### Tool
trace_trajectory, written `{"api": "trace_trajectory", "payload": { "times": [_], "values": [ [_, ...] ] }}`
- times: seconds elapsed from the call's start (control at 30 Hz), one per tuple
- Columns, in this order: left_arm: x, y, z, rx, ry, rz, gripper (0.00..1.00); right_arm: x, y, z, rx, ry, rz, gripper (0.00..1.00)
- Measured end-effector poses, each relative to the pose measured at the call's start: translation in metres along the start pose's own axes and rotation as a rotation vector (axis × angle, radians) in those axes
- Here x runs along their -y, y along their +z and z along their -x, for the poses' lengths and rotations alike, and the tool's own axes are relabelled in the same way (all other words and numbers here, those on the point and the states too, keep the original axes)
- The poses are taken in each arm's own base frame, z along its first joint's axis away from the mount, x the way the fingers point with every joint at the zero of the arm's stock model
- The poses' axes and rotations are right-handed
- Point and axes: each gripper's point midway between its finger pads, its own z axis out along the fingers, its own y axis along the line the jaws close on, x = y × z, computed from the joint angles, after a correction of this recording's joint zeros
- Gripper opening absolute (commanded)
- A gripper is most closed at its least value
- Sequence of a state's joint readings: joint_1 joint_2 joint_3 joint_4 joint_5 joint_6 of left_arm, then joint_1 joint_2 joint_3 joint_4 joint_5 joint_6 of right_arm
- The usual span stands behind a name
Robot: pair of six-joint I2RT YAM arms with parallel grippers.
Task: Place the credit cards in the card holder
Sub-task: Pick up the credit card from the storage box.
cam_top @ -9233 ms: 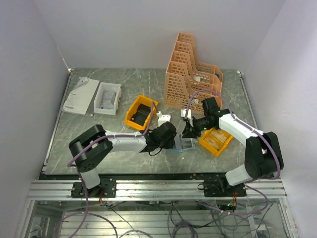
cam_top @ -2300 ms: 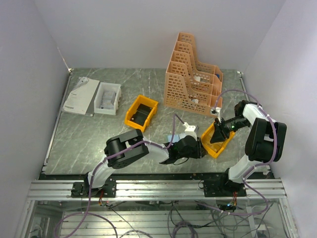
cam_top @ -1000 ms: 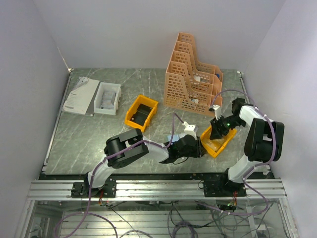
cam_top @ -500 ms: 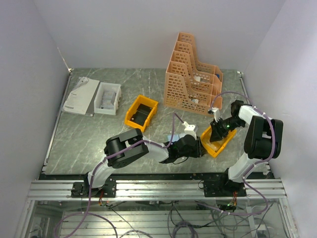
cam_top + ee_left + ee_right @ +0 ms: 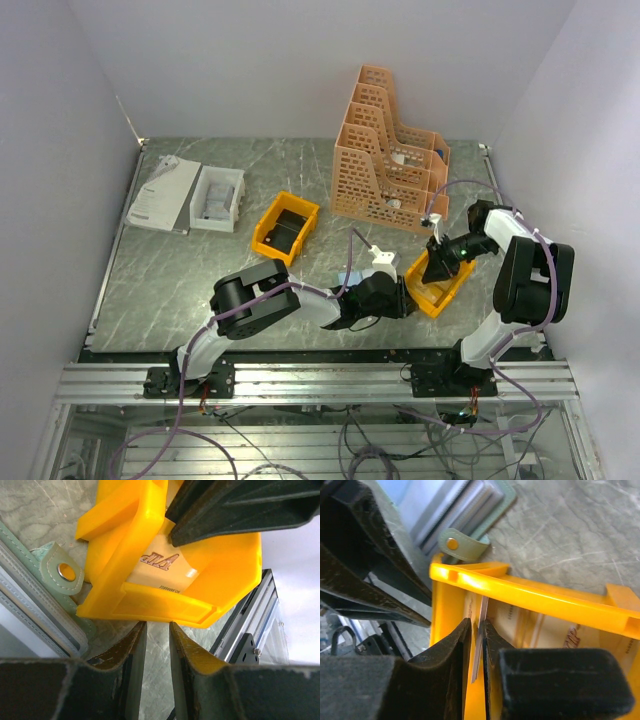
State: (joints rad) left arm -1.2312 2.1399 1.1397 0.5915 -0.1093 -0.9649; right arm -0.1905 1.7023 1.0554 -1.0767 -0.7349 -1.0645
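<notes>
The grey-green card holder [image 5: 35, 597] lies open left of the yellow bin [image 5: 125, 545], its snap tab [image 5: 64, 571] against the bin's corner; it also shows in the right wrist view [image 5: 465, 510] and the top view [image 5: 350, 279]. Tan credit cards [image 5: 167, 567] lie in the bin. My right gripper [image 5: 477, 626] reaches down inside the bin [image 5: 535, 599] and is slightly open around one thin card [image 5: 480, 630], seen edge-on and upright between the fingers. More cards [image 5: 560, 630] lie beneath. My left gripper [image 5: 157, 630] sits at the bin's near rim, fingers almost together and empty.
Orange file racks [image 5: 385, 150] stand behind the bin. A second yellow bin [image 5: 283, 227], a white box [image 5: 216, 197] and white papers [image 5: 162, 193] lie at the left. The table's metal front rail [image 5: 245, 630] runs close beside the bin.
My right gripper has shifted slightly inside the yellow bin and has a card between its fingers, not yet pinched. The left arm has moved in beside the bin.
</notes>
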Motion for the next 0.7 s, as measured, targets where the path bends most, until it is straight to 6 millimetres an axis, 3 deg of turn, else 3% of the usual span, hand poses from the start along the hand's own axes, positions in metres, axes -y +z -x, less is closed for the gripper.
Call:
{"api": "trace_trajectory", "payload": {
  "times": [0.17, 0.33, 0.7],
  "values": [
    [0.000, 0.000, 0.000, -0.001, 0.000, 0.001, 0.35, -0.017, -0.001, 0.002, 0.017, -0.009, 0.068, 0.18],
    [0.000, 0.000, 0.000, -0.001, 0.001, 0.002, 0.36, -0.028, -0.002, 0.001, 0.021, -0.010, 0.116, 0.27],
    [-0.001, 0.000, 0.000, -0.002, 0.000, 0.003, 0.35, -0.022, -0.001, 0.000, 0.012, -0.003, 0.086, 0.27]
  ]
}}
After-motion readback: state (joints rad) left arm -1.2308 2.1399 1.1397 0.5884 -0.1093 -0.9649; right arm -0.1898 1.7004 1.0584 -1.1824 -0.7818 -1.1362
